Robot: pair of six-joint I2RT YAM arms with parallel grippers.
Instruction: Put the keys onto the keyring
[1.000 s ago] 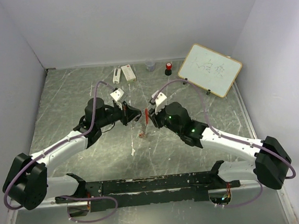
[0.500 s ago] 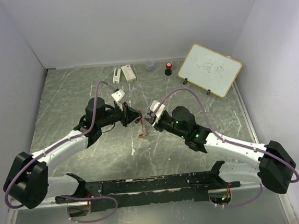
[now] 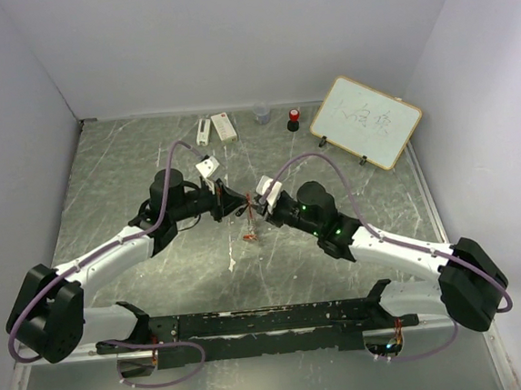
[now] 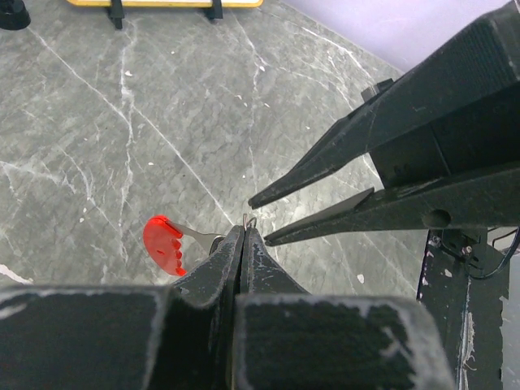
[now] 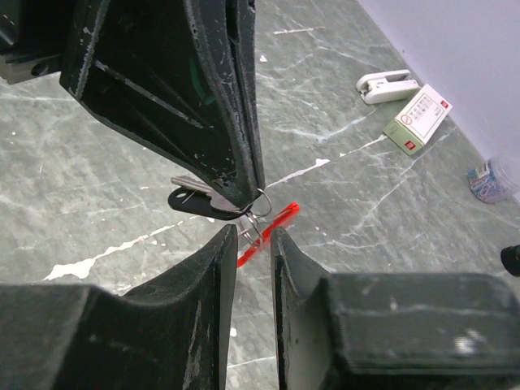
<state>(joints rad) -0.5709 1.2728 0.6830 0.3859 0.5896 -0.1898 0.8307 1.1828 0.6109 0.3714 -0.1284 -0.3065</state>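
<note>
The greatest risk is judged to lie between the two sets of fingers: the right gripper (image 5: 253, 236) is held with its tips a narrow gap apart, nothing gripped, just beside the left gripper (image 4: 243, 235), which is pinched tight on the thin silver loop of the keyring (image 5: 262, 201), above the middle of the table (image 3: 131, 170). If the tips are brought together off line, the loop could be knocked out of the pinch or bent. A slip is also to be feared, since only a sliver of wire is caught between hard fingertips. The black key (image 5: 188, 201) is seen at the loop, under the left fingertips. Whether it is already threaded cannot be told. It could be shaken loose and dropped.

The table is faced with grey-green, white-veined, marble-like sheet, smooth and faintly glossy. The fingers are matt black, wedge-shaped and scuffed at the edges. The red plastic piece (image 5: 276, 219) below the loop is glossy and translucent. The black key has a dull plastic head and a short bright blade. The loop is fine, springy-looking wire.
</note>
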